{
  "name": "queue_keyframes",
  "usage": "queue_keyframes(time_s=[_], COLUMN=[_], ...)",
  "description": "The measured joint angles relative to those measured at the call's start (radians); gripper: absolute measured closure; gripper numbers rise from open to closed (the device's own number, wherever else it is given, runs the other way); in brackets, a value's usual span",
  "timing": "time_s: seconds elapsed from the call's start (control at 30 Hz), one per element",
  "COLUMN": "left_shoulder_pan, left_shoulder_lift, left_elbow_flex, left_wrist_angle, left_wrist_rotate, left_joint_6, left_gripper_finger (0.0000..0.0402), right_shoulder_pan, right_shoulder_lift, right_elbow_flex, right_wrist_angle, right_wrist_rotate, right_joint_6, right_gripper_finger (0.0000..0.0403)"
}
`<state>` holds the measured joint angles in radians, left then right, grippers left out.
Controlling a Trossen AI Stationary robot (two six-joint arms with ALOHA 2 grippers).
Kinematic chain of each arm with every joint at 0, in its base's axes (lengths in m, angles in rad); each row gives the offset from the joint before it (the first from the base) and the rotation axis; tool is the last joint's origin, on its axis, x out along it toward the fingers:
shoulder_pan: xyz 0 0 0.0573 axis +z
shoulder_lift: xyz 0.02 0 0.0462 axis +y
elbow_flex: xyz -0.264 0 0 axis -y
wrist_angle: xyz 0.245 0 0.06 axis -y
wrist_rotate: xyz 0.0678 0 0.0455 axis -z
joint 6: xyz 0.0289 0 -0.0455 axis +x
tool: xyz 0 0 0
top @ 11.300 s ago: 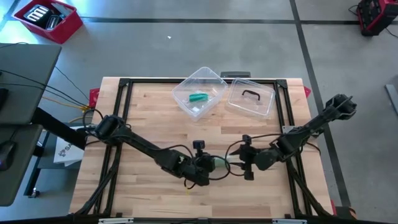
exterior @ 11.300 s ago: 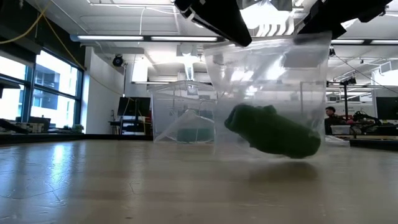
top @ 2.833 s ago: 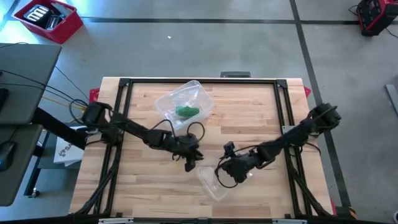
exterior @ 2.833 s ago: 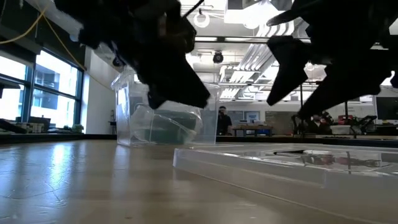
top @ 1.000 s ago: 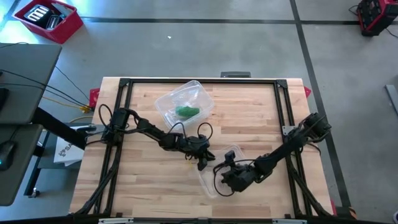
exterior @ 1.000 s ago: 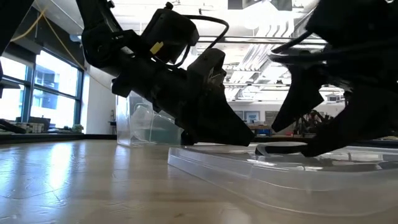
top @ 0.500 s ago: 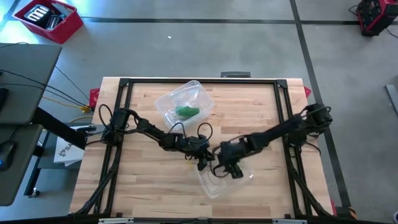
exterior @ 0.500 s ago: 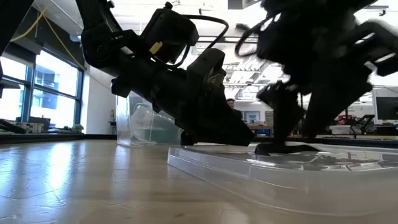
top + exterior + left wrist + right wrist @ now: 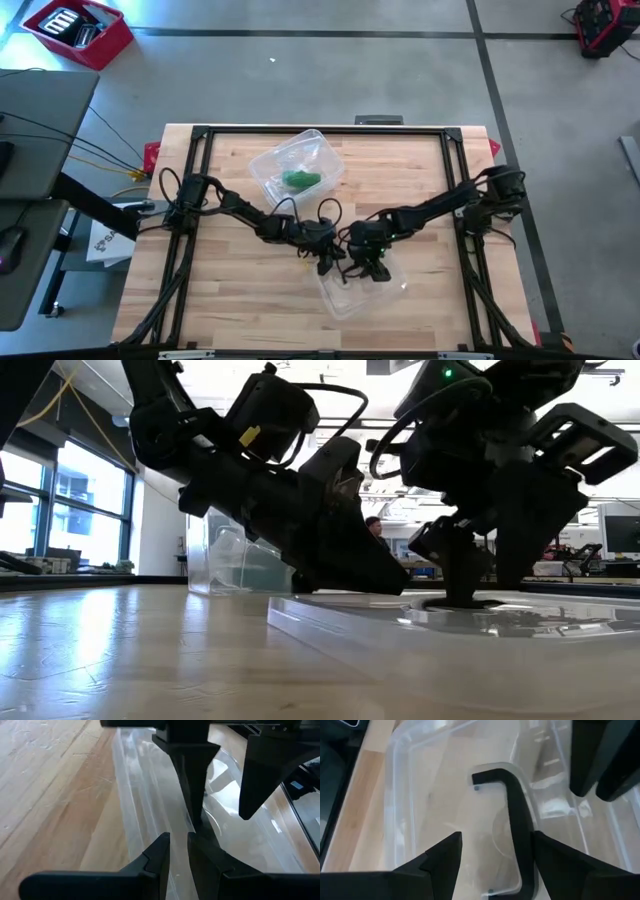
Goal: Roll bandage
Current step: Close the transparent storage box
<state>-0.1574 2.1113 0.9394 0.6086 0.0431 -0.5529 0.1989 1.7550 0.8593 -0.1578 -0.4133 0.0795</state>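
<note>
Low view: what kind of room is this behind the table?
Probably a big robotics lab or workshop: long ceiling lights, tall windows, and a person at benches far behind the wooden table.

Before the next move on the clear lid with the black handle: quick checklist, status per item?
1. Right gripper open, astride the black handle: ok.
2. Left gripper nearly shut at the clear plastic lid's edge; real grip: cannot tell.
3. Lid flat on the wooden table: ok.
4. Green bandage roll inside the clear plastic box: ok.
5. Box clear of both arms: ok.
6. Bandage fully rolled: cannot tell.
</note>
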Motion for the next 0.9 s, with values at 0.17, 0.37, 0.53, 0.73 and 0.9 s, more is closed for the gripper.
queue_keyframes(time_s=[0.17,0.37,0.53,0.73,0.9], left_shoulder_pan=[-0.001,-0.001,0.001,0.001,0.001], left_shoulder_lift=[0.000,0.000,0.000,0.000,0.000], left_elbow_flex=[0.001,0.001,0.000,0.000,0.000], left_wrist_angle=[0.002,0.000,0.000,-0.001,-0.001], left_wrist_rotate=[-0.001,0.000,-0.012,-0.015,-0.014], left_joint_6=[0.000,0.000,-0.004,-0.003,-0.003], left_gripper_finger=[0.0335,0.0335,0.0335,0.0335,0.0335], right_shoulder_pan=[0.010,0.012,0.019,0.024,0.075], right_shoulder_lift=[-0.002,-0.032,-0.040,-0.046,-0.047], right_elbow_flex=[0.000,0.000,-0.002,-0.002,-0.002], right_wrist_angle=[0.020,0.061,0.085,0.127,0.132], right_wrist_rotate=[-0.048,-0.146,-0.247,-0.220,0.032], right_joint_6=[0.030,0.101,0.159,0.173,0.097], right_gripper_finger=[0.0171,0.0171,0.0171,0.0171,0.0171])
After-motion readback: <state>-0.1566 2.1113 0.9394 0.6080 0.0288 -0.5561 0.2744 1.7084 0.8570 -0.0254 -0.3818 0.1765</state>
